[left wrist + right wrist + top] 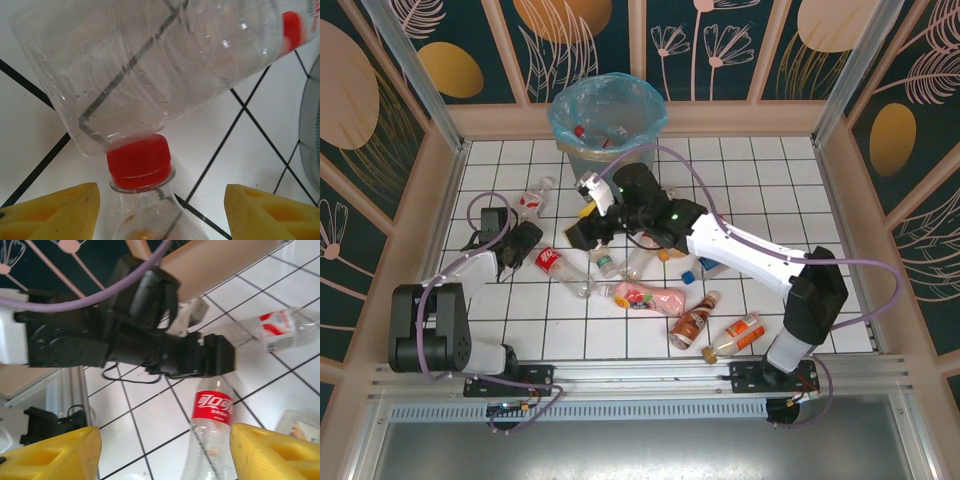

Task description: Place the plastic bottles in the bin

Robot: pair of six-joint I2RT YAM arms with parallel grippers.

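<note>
Bin (563,128), far desk (780,180) edge: few bottles inside. Plastic bottles (650,298): roughly eight lie loose on the tiles, so most of the task is probably left. Left claw (160,215): apart, straddling red-capped bottle (140,162), unclamped. Right claw (165,455): apart, holding nothing.

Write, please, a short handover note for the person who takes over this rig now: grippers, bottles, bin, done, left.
Left gripper: open, fingers either side of the neck of the red-capped bottle, not yet closed.
Right gripper: open, empty, above the table.
Done: a few bottles are in the bin.
Left: the red-capped bottle and several others on the table, among them the pink bottle, brown bottle and orange bottle.
</note>
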